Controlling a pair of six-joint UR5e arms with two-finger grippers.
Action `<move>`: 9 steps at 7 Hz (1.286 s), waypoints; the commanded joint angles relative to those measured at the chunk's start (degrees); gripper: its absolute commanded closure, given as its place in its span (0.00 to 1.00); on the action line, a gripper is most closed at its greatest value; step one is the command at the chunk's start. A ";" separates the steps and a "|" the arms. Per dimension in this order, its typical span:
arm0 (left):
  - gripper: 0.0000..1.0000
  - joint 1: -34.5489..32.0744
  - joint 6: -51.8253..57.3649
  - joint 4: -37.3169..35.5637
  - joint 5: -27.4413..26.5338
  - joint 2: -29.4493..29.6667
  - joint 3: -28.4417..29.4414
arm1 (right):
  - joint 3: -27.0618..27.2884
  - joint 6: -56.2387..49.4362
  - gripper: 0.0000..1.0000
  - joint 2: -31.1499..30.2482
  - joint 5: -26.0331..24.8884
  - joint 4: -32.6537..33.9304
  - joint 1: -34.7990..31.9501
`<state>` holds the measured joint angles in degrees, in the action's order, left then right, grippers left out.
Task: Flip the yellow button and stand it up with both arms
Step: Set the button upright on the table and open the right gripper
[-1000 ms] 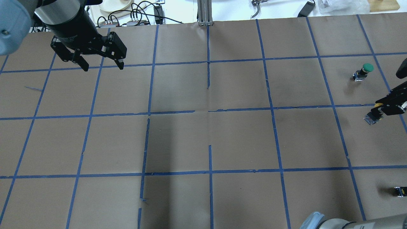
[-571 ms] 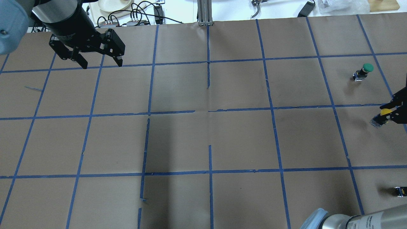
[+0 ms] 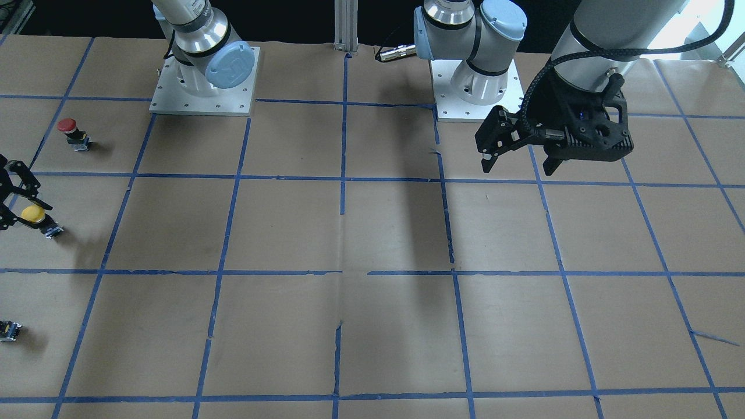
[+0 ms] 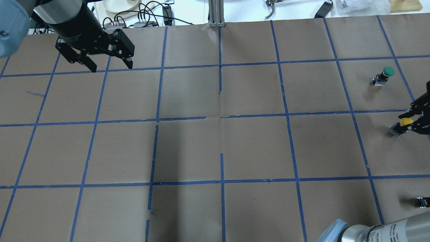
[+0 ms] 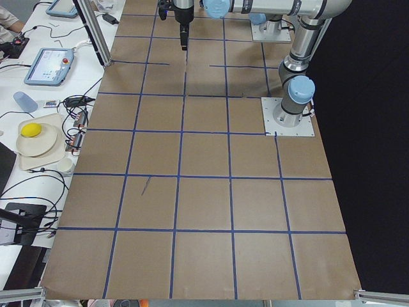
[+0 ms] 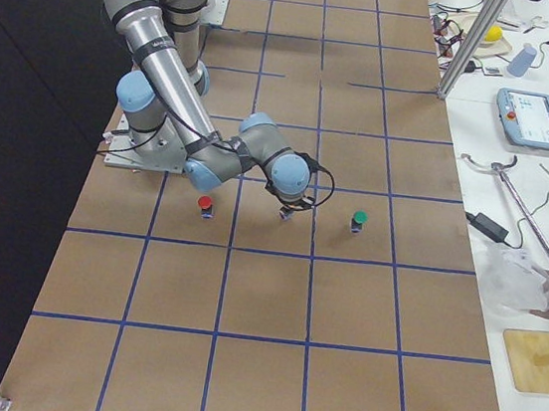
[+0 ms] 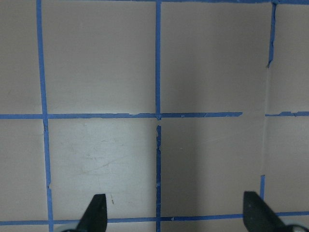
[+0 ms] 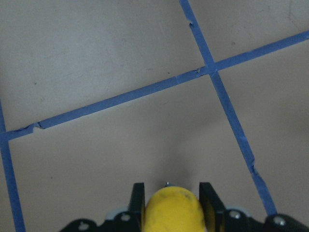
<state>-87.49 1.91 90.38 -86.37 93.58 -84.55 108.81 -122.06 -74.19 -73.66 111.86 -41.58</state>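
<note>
Left gripper (image 4: 111, 68) is hovering spread wide above the far-left squares of the table (image 4: 215, 148), while well apart at the right edge the right gripper (image 8: 173, 205) is pinching the round cap of the yellow button (image 4: 405, 121), which is standing about upright on the paper.

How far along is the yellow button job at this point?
Done: the right gripper is shut on the yellow button, gripping its cap. In hand: the button sits in the grip, standing about upright. Left: letting go of it; the left gripper hovers open far across the table.
</note>
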 commanded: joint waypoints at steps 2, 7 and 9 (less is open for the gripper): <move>0.00 0.04 -0.06 -0.55 0.06 0.11 -0.09 | -0.01 0.41 0.01 0.27 -0.17 -0.41 0.01; 0.00 0.04 0.02 -0.56 -0.03 0.11 -0.09 | -2.11 22.86 0.00 -7.09 -5.16 -2.86 -2.70; 0.00 0.13 -0.06 -0.47 -0.03 0.03 -0.09 | -2.20 44.96 0.00 -13.75 -11.31 -6.88 -7.96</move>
<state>-87.40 1.92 89.88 -86.35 93.67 -84.62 106.74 -90.01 -83.44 -81.75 108.20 -46.20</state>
